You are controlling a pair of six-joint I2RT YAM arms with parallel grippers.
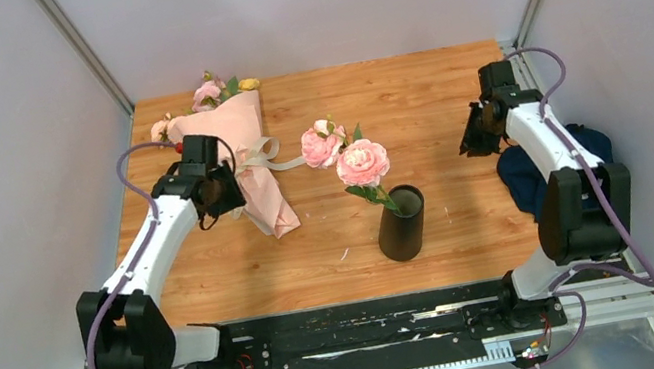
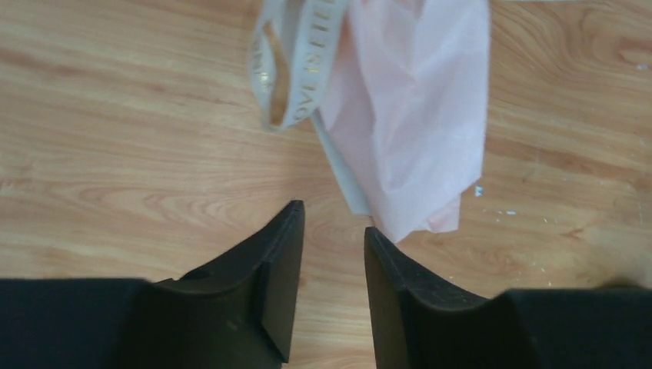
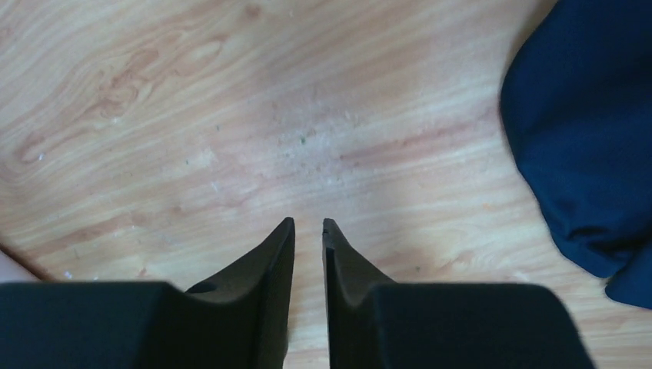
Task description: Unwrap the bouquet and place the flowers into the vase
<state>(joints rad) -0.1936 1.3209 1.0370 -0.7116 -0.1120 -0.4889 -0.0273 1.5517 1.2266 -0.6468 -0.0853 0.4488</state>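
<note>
I am hovering my left gripper (image 2: 332, 219) over the left part of the table (image 1: 431, 105). Its fingers are standing partly apart and gripping nothing. The bouquet (image 1: 241, 149) is lying at the far left. Its long axis is running from the flowers (image 1: 210, 91) at the far end to the wrapped stem end, which is pointing near and slightly right. In my left wrist view the pale pink wrapping paper (image 2: 415, 115) is ending just beyond my fingertips, and the cream ribbon (image 2: 296, 77) is looping beside it. My right gripper (image 3: 308, 224) is hanging well apart at the far right, next to a dark blue cloth (image 3: 584, 138). Only a narrow slit is showing between its fingers, and they are holding nothing. I am judging the left arm much the nearer for working on the wrap. The black vase (image 1: 402, 224) is standing near centre, with a stem of two big pink roses (image 1: 362, 162) in it.
</note>
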